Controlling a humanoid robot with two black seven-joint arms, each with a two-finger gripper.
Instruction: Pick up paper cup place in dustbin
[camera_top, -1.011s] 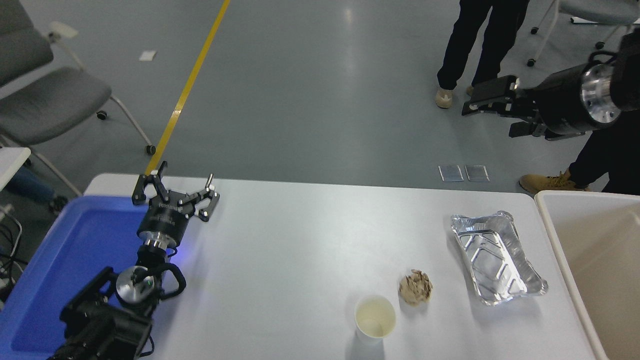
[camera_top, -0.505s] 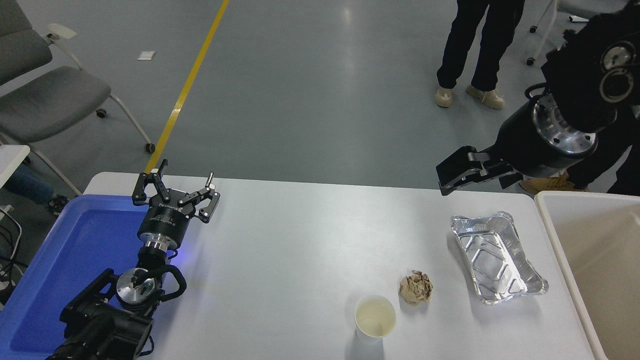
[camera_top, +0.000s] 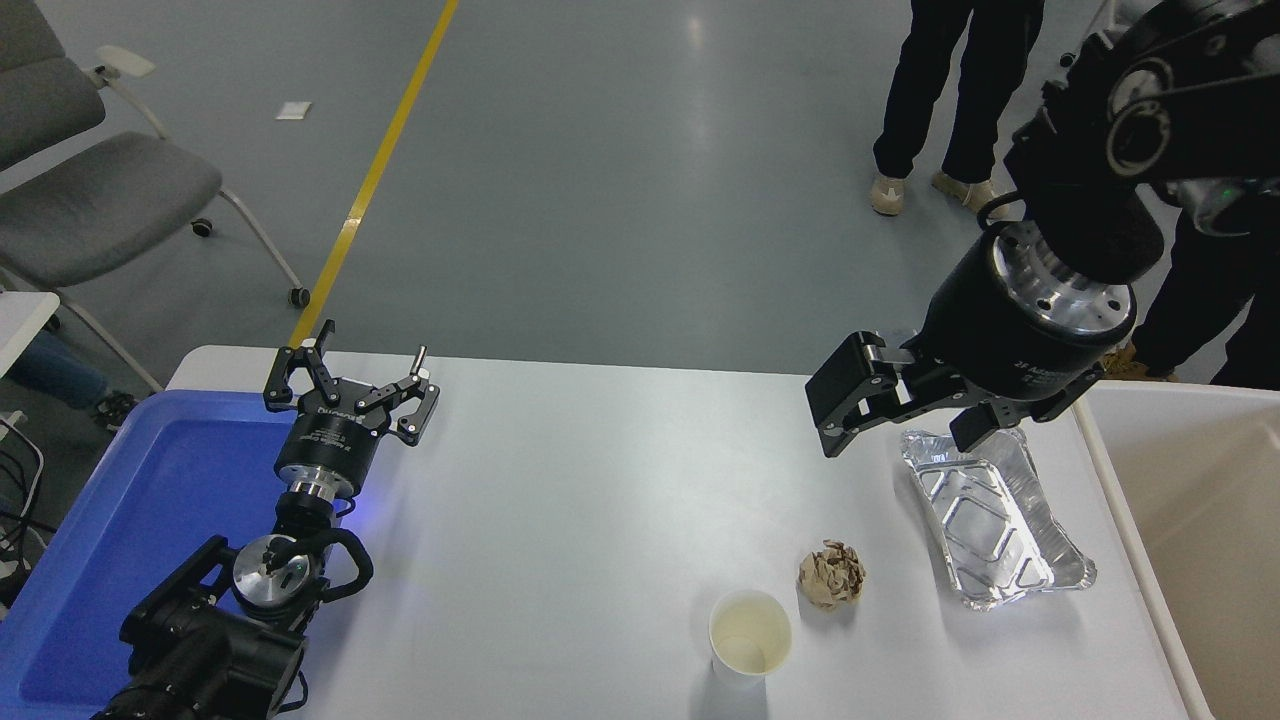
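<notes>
Head view: my right gripper (camera_top: 905, 420) hangs over the table's far right, fingers spread, angled down-left above the foil tray (camera_top: 990, 520). Cup (camera_top: 750, 637) stands upright near the front edge, beside the paper ball (camera_top: 832, 575). Bin (camera_top: 1190, 520) at right. Left gripper (camera_top: 350, 385) parked, fingers apart.

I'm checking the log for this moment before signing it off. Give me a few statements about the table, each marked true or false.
1. The paper cup stands upright on the table. True.
2. The right gripper holds the cup. False: it is open, above the table and apart from the cup.
3. The crumpled paper ball lies in the foil tray. False: it lies on the table beside the tray.
4. The left gripper is by the blue tray. True.
</notes>
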